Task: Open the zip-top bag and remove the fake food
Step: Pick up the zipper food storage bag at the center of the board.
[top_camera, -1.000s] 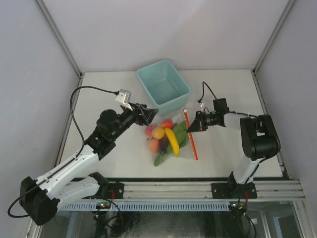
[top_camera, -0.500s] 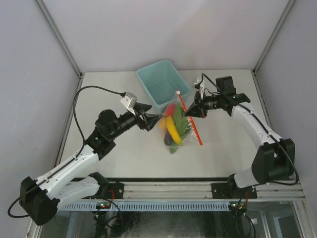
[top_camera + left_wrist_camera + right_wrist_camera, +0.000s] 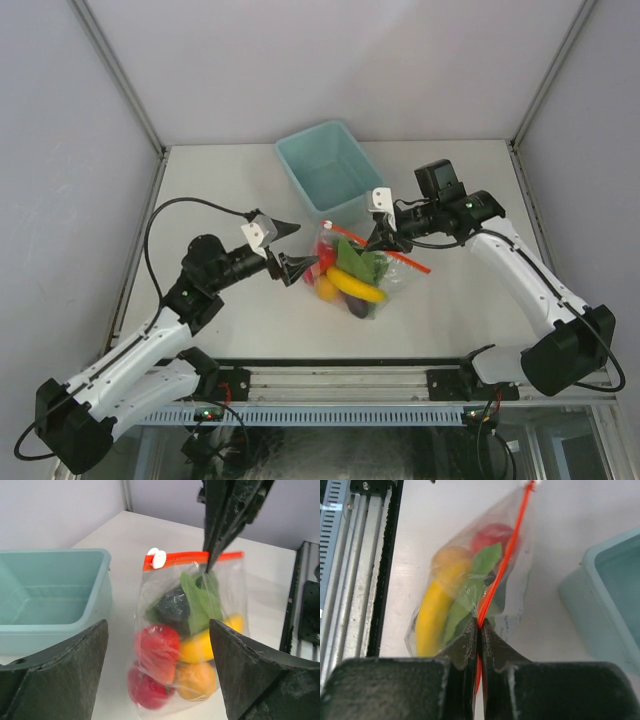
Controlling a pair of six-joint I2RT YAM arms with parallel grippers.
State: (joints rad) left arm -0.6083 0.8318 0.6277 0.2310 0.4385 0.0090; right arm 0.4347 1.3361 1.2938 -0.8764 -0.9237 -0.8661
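The zip-top bag (image 3: 358,272) hangs upright from its red-orange zipper strip (image 3: 197,556), with a white slider (image 3: 158,558) at the strip's left end. My right gripper (image 3: 379,238) is shut on the strip (image 3: 480,624) and holds the bag off the table. Inside the bag is the fake food: a green piece (image 3: 201,599), a dark eggplant (image 3: 172,607), a yellow piece (image 3: 199,646), a red apple (image 3: 157,647), an orange piece (image 3: 198,680) and a red peach (image 3: 145,687). My left gripper (image 3: 297,266) is open and level with the bag's upper left side, with its fingers (image 3: 60,680) apart from the bag.
The teal bin (image 3: 330,176) stands just behind the bag; it also shows in the left wrist view (image 3: 50,595) and the right wrist view (image 3: 612,595). The metal rail (image 3: 400,385) runs along the table's near edge.
My right gripper has lifted the bag from lying flat on the table and swung it left, so it now hangs upright. My left gripper has moved a little toward the near side.
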